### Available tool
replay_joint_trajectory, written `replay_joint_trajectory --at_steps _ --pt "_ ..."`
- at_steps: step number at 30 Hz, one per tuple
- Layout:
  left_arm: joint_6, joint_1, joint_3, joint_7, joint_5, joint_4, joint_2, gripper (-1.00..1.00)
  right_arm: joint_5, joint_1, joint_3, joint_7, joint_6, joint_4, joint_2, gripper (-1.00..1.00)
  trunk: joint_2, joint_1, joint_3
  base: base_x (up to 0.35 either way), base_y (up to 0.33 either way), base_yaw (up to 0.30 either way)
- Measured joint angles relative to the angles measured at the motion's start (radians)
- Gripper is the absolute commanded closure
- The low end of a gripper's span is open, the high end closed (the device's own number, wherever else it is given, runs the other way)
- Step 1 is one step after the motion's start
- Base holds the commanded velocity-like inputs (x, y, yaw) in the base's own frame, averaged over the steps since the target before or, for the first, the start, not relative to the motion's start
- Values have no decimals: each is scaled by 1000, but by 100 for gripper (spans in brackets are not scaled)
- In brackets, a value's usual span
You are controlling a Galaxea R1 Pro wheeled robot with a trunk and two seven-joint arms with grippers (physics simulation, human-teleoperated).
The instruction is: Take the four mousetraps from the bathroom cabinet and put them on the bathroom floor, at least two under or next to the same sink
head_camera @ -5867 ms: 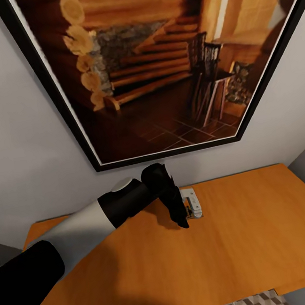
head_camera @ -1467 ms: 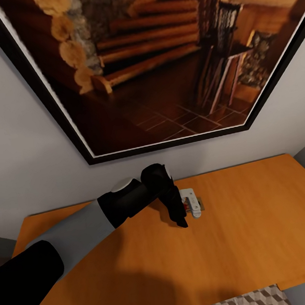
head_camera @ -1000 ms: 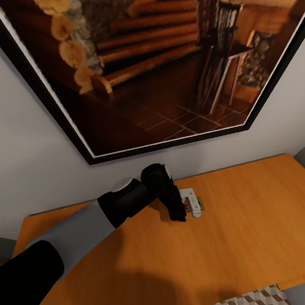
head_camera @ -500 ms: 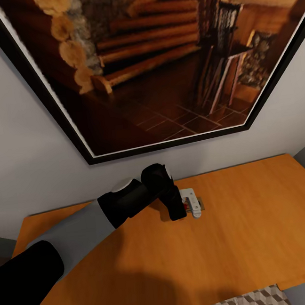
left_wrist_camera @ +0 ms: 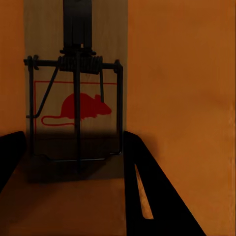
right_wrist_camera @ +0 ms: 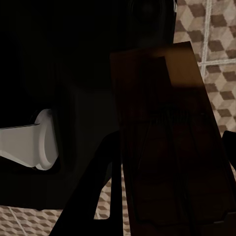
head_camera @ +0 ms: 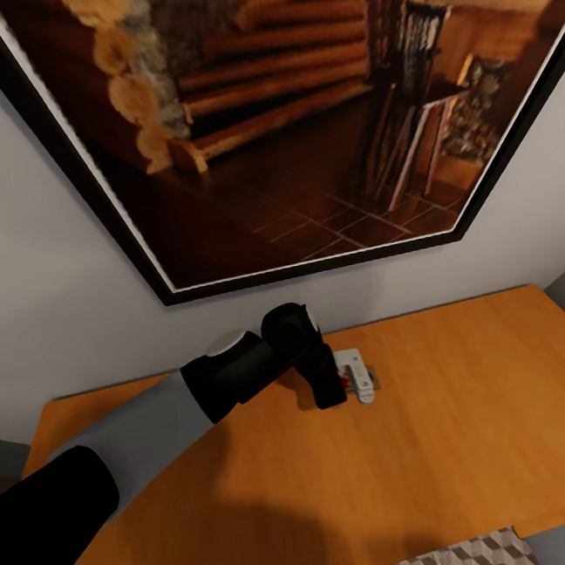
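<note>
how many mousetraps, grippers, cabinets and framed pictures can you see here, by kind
mousetraps: 2 (one on the cabinet top, one between the right gripper's fingers)
grippers: 2 (left gripper, right gripper)
cabinets: 1
framed pictures: 1
total: 6

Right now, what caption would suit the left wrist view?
Mousetrap with a red mouse print lying on the orange cabinet top, between the left tool's open fingers.

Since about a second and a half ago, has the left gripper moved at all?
Yes. The left gripper has drawn its fingertips in closer to the mousetrap on the cabinet top; its tip earlier reached further toward the cabinet's front edge.
</note>
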Motion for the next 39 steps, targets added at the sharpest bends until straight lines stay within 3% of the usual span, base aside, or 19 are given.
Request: replay_joint_trajectory --at_steps 9,24,39 --pt "3 0 12 -3 -1 -89 4 100 0 0 0 0 0 0 -1 100 0 0 0 0 0 0" --pt "5 0 13 -5 -1 -146 13 100 0 0 0 1 -1 0 0 100 0 0 0 -5 -1 0" --pt "3 0 5 -5 2 -140 17 100 0 0 -1 1 1 -4 1 100 0 0 0 -268 -145 0"
